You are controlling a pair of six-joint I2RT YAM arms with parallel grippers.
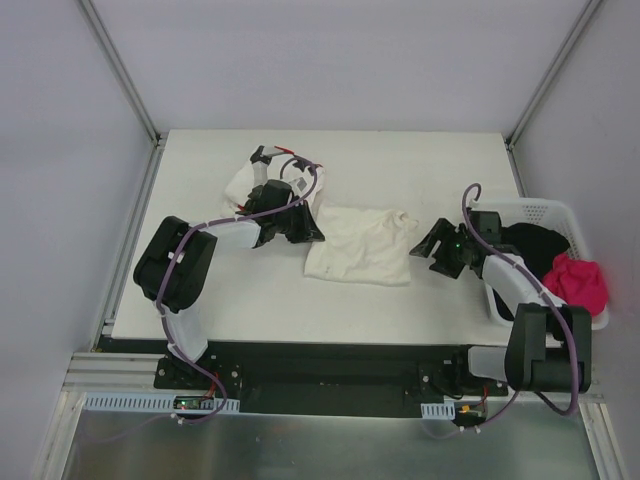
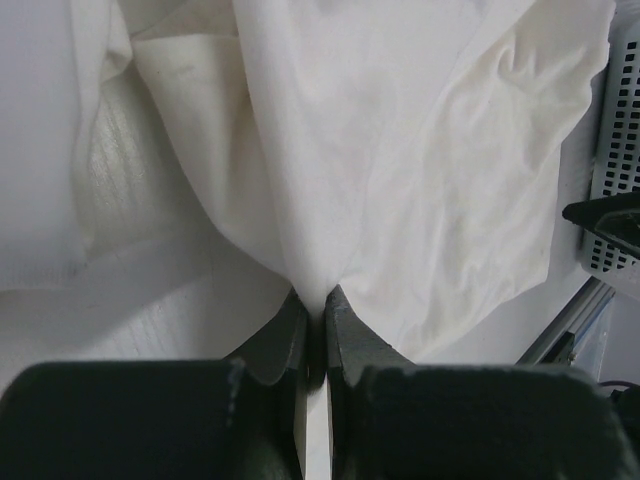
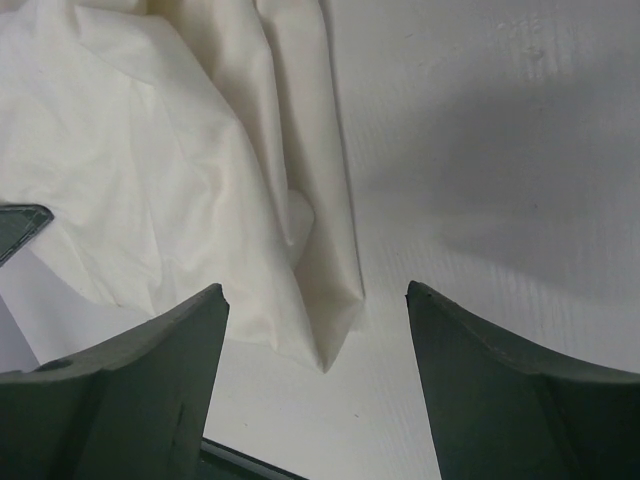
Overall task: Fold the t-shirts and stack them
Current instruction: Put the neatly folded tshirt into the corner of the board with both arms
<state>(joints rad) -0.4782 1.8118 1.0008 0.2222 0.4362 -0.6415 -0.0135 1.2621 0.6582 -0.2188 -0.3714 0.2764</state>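
Observation:
A plain cream-white t-shirt (image 1: 360, 245) lies spread in the middle of the table. My left gripper (image 1: 300, 228) is at its left edge, and in the left wrist view it (image 2: 318, 295) is shut on a pinch of that t-shirt (image 2: 420, 150), which rises into the jaws. My right gripper (image 1: 437, 250) is open just off the shirt's right edge. In the right wrist view a pointed corner of the t-shirt (image 3: 325, 345) lies on the table between its wide fingers (image 3: 315, 292), touching neither. A second white t-shirt (image 1: 245, 183) is bunched behind the left arm, partly hidden.
A white perforated basket (image 1: 545, 213) stands at the table's right edge beside the right arm, holding a black cloth (image 1: 540, 245) and a pink one (image 1: 580, 282). Bare table (image 1: 400, 160) lies behind the cream shirt and in front of it. The basket wall (image 2: 622, 130) shows in the left wrist view.

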